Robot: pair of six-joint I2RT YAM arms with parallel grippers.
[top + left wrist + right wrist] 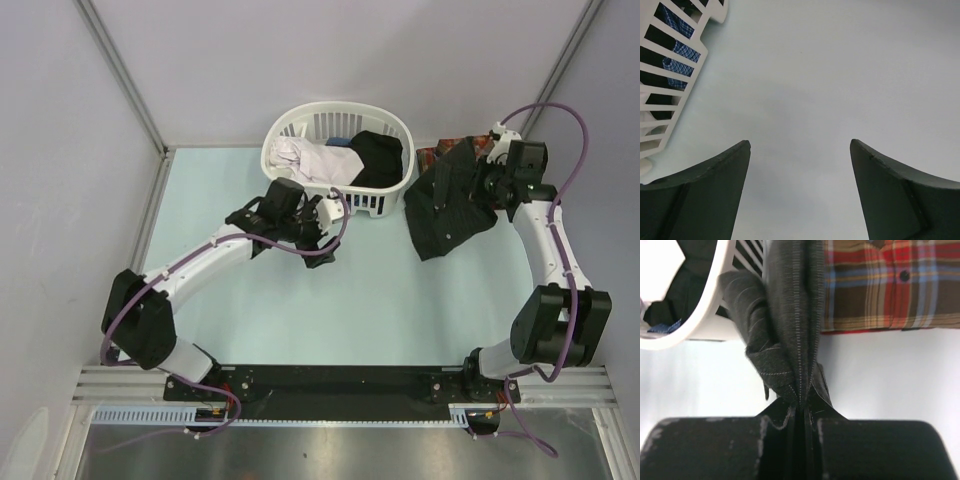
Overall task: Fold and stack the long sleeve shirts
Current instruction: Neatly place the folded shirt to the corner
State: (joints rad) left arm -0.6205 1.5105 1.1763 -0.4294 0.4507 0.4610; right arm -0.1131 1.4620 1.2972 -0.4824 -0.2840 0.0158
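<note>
One pinstriped shirt (792,315) sits pinched in the right end effector (802,409); left end effector (799,145) gapes wide.

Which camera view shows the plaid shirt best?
The right wrist view: the plaid shirt fills its upper right, with pattern and a button clear. The top external view shows only a sliver at the dark shirt's edge. The left wrist view shows none.
</note>
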